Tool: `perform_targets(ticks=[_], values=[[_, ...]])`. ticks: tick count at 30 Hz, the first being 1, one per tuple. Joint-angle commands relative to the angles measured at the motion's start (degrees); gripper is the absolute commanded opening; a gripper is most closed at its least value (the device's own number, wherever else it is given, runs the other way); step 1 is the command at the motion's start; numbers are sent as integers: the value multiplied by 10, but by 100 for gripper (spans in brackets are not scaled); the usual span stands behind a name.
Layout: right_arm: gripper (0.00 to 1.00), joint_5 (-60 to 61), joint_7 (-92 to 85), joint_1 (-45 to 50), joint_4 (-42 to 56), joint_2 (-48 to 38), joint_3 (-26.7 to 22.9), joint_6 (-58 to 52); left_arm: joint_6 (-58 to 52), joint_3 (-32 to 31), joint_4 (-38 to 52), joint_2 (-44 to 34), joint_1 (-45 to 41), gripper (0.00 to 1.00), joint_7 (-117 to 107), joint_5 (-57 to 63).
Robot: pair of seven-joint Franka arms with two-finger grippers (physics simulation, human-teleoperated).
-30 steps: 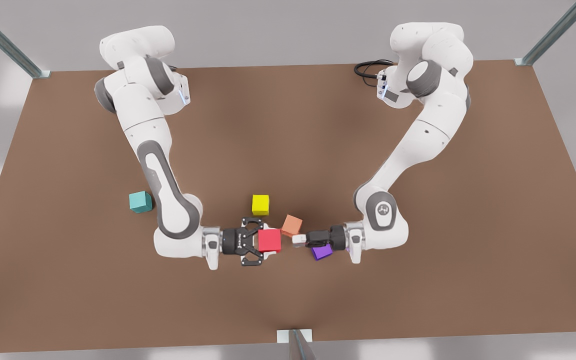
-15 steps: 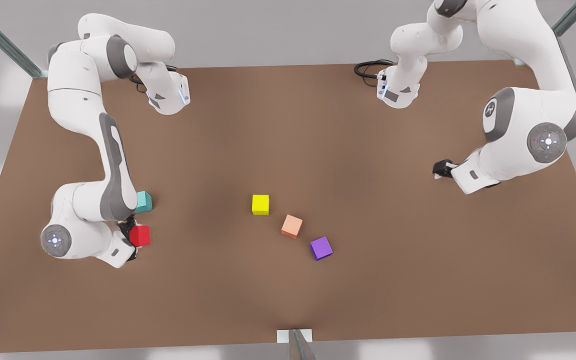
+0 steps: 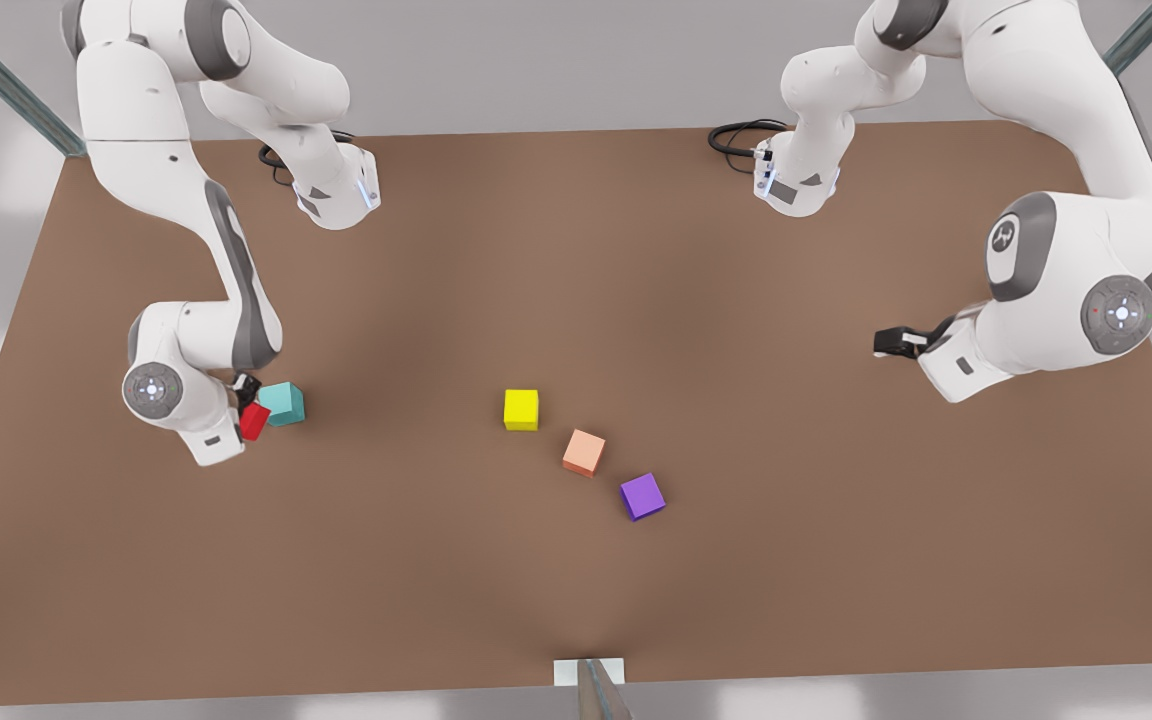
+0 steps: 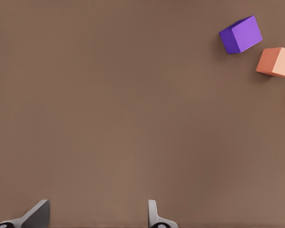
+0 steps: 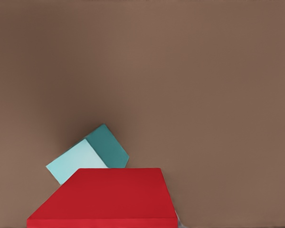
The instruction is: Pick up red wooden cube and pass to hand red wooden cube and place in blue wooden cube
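The right gripper (image 3: 244,400), on the arm at the front view's left, pinches the red wooden cube (image 3: 255,420) just beside the blue wooden cube (image 3: 282,403), which sits on the table (image 3: 576,600); in the front view red overlaps the teal cube's near corner, and I cannot tell whether they touch or how high red hangs. In the right wrist view the red wooden cube (image 5: 104,197) sits in front of the blue wooden cube (image 5: 90,154), not yet squared over it. The step in hand looks like the placing: to do it well the arm should carry red fully over the teal top, turn it so the faces line up, lower gently until it rests, and only then let go, since an off-centre release could tip red off or nudge teal. The left gripper (image 3: 891,342) waits well apart at the front view's right, its fingers (image 4: 154,216) spread over bare table with the purple cube (image 4: 241,34) and salmon-orange cube (image 4: 276,61) farther off. No containers appear; the yellow cube (image 3: 521,409) lies loose mid-table
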Motion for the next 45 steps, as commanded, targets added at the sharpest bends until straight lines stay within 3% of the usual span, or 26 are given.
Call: perform_targets(ticks=[1, 13, 27, 29, 45], values=[[60, 8, 236, -1, -16, -12, 0, 67, -5, 0, 0, 2, -2, 100, -32, 0], [60, 8, 237, -23, -143, -47, 0, 156, -19, 0, -1, 18, 4, 100, -33, 0], [61, 15, 236, -24, -159, -47, 2, 158, -30, -1, 2, 14, 5, 100, -51, 0], [100, 20, 238, -21, -159, -47, 3, 158, -33, -3, 1, 14, -3, 100, -52, 0], [100, 26, 237, -1, -124, -46, 8, 128, -30, -7, -1, 20, -5, 100, -52, 0]])
